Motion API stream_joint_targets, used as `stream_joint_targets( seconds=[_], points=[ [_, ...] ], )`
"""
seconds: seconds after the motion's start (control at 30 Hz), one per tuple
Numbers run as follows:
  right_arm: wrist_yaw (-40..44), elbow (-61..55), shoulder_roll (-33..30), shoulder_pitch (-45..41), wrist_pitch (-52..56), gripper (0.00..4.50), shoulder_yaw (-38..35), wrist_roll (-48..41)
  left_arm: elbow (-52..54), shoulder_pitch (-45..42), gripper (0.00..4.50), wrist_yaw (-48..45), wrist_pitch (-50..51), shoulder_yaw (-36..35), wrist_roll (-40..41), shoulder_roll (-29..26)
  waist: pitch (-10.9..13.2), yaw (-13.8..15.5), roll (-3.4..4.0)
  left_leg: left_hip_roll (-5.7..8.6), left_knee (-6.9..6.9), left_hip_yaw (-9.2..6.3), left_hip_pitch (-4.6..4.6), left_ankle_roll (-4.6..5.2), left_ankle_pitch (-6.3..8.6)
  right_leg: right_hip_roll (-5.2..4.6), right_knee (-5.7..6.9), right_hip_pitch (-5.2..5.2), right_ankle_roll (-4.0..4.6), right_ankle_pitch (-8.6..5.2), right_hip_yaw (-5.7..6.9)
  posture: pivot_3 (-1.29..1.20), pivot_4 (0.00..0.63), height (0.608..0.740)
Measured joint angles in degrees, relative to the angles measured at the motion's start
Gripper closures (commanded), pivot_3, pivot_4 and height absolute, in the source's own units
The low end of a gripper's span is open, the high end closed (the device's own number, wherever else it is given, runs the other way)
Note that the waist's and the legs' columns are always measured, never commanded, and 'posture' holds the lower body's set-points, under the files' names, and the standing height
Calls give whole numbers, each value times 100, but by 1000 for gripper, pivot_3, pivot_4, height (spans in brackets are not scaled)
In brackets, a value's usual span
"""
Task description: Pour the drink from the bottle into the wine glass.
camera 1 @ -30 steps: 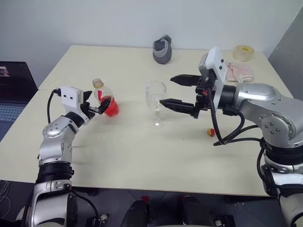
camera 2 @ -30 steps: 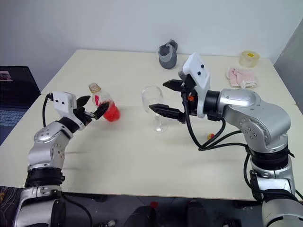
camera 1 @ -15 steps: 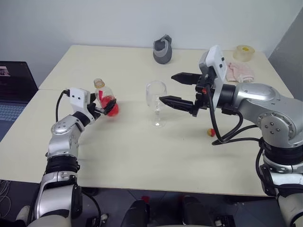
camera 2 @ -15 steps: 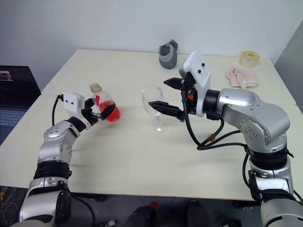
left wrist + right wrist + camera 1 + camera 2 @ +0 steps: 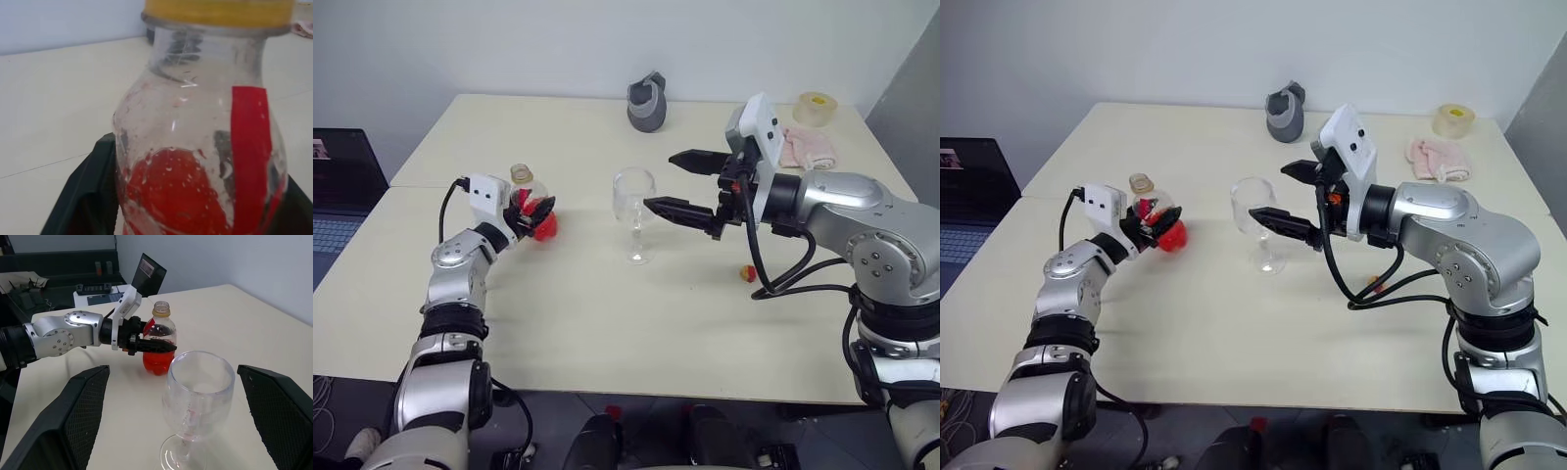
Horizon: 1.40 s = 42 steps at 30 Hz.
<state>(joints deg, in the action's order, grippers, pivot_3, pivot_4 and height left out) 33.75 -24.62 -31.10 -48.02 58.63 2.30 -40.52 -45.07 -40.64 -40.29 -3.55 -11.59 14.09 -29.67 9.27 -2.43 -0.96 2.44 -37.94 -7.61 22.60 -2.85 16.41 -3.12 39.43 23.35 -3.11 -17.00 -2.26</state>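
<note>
Bottle (image 5: 530, 201): upright on counter (image 5: 607, 313), uncapped, left of wine glass (image 5: 634, 211).
Left pincer (image 5: 533, 210): fingers around bottle's belly; firm grip unconfirmed.
Right pincer (image 5: 677, 183): wide open, flanking glass.
Advice: grip squarely before lifting.

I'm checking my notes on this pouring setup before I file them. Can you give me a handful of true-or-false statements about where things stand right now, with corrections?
1. The left gripper has its fingers around the bottle. True.
2. The bottle lies on its side on the table. False: it stands upright on the table.
3. The wine glass is full of red drink. False: its bowl looks empty; the drink is in the bottle.
4. The right gripper is open, with the glass in front of it. True.
5. A grey cup-like object stands at the far side of the table. True.
</note>
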Motion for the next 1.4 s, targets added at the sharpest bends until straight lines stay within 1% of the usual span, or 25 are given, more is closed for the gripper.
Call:
stream_joint_targets(
  seconds=[0.17,0.33,0.57,0.67,0.8,0.9,1.03,1.17,1.3,1.4],
  points=[
    [0,11,4,6,-51,0,1,55,-10,1,2908,-42,-2,1,-3,5,0,-14,0,0,0,0,0,0,0,0,0,1,0,0,0,0,150,740],
    [2,65,20,17,-120,0,4,112,197,0,3198,-50,122,6,-3,6,0,-38,0,0,-3,-1,6,-1,0,0,2,5,0,0,0,0,150,740],
    [-1,189,104,118,-313,0,30,222,784,-217,3264,-91,374,262,-98,-18,0,-40,0,1,-7,-3,16,-1,-1,0,4,12,0,0,2,0,150,740],
    [-2,191,150,191,-334,0,37,256,1043,-415,3264,-232,398,535,-323,-154,0,-48,0,2,-7,-3,18,-2,-1,1,8,15,0,0,1,0,150,740],
    [-12,192,251,231,-466,0,53,342,1066,-831,3264,-592,117,952,-716,-368,0,-74,0,2,-7,-2,17,-2,-1,4,8,17,0,0,2,0,150,740],
    [-36,193,322,256,-561,0,80,389,889,-1137,3264,-843,-215,1153,-932,-476,0,-82,0,2,-6,-1,17,-2,-1,4,10,17,0,0,1,0,150,740],
    [-173,221,504,298,-741,0,110,569,321,-1665,3264,-1168,-808,1425,-1255,-577,0,-85,0,5,-7,-2,18,-1,-2,5,12,18,0,0,3,0,150,740],
    [-281,255,680,387,-886,0,134,732,-354,-2137,3264,-1307,-1491,1652,-1593,-633,0,-89,0,8,-8,-1,19,-1,-2,5,13,21,0,0,2,0,150,740],
    [-399,272,875,512,-1152,0,144,927,-927,-2492,3264,-1321,-1966,1779,-1795,-615,0,-94,0,9,-8,-3,21,-1,-2,5,14,22,0,0,4,0,150,740],
    [-400,274,950,765,-1437,0,219,1097,-1191,-2675,3264,-1355,-2256,1855,-1929,-592,0,-99,0,9,-8,-2,22,-1,-2,5,14,23,-1,0,3,0,150,740]
  ],
)
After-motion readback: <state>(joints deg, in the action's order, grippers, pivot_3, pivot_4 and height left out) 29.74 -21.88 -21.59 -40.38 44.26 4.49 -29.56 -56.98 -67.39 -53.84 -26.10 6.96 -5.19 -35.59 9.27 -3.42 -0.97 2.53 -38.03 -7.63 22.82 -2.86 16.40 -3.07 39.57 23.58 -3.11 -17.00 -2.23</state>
